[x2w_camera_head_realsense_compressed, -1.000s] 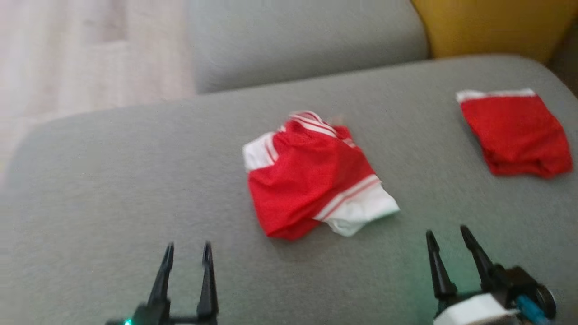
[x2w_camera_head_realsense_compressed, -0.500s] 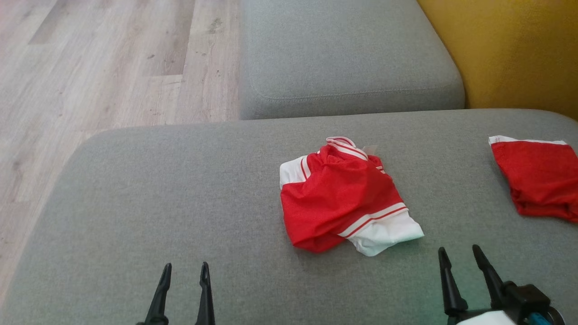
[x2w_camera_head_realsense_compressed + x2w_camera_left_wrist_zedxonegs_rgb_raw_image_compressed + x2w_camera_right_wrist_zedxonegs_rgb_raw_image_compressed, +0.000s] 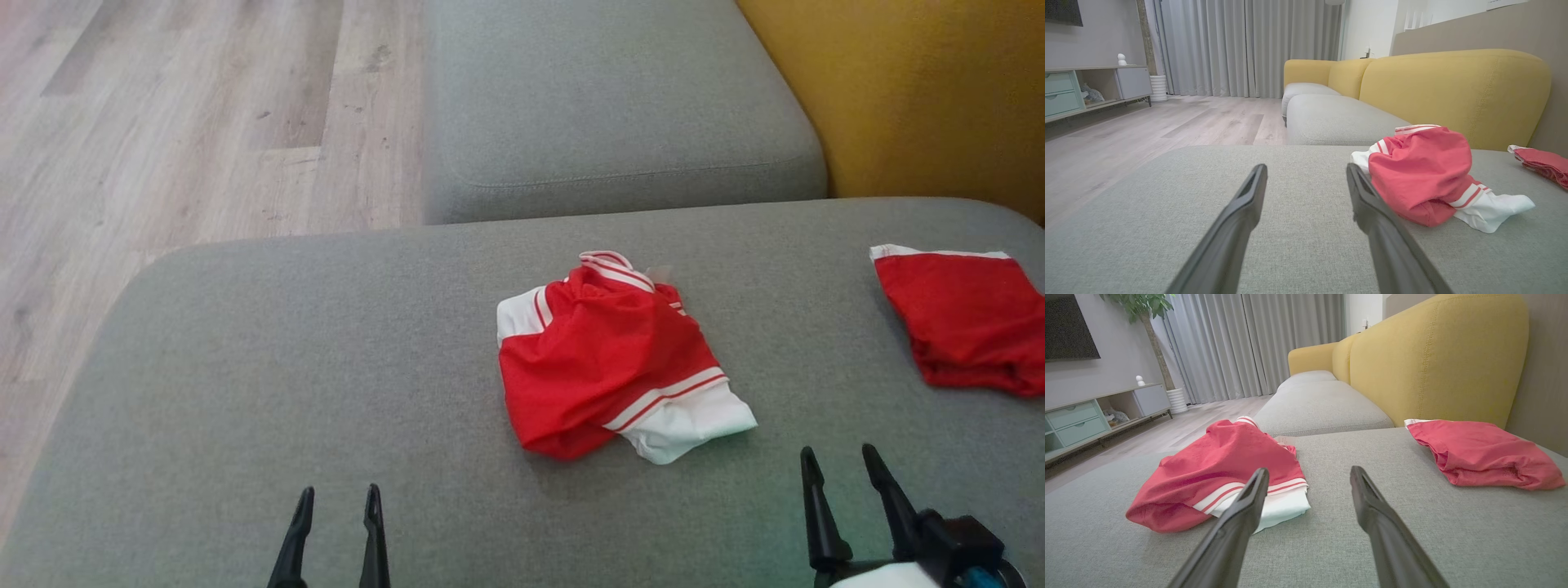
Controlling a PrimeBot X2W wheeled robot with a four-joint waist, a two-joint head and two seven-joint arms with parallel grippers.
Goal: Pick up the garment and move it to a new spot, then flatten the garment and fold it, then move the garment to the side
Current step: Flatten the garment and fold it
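Lying in a bunched-up heap, the red and white shirt [image 3: 612, 359] sits near the middle of the grey couch seat [image 3: 286, 367]. A white sleeve with red stripes sticks out on its near side. The striped collar pokes up on the far side. Nothing is touching the shirt.

The right claw [image 3: 838, 451] hangs low over the seat, near the white sleeve but apart from it. Its two dark fingers are spread wide with nothing between them. The left claw [image 3: 340, 490] is farther off on the shirt's other side, and it is open and empty too.

Another red cloth [image 3: 963, 318] lies by the right end of the seat, well apart from the shirt. Behind the seat is a second grey cushion [image 3: 604, 106]. A yellow couch back [image 3: 922, 90] runs along the right. A pale wood floor [image 3: 163, 122] shows to the left, with grey curtains [image 3: 1241, 45] far behind.
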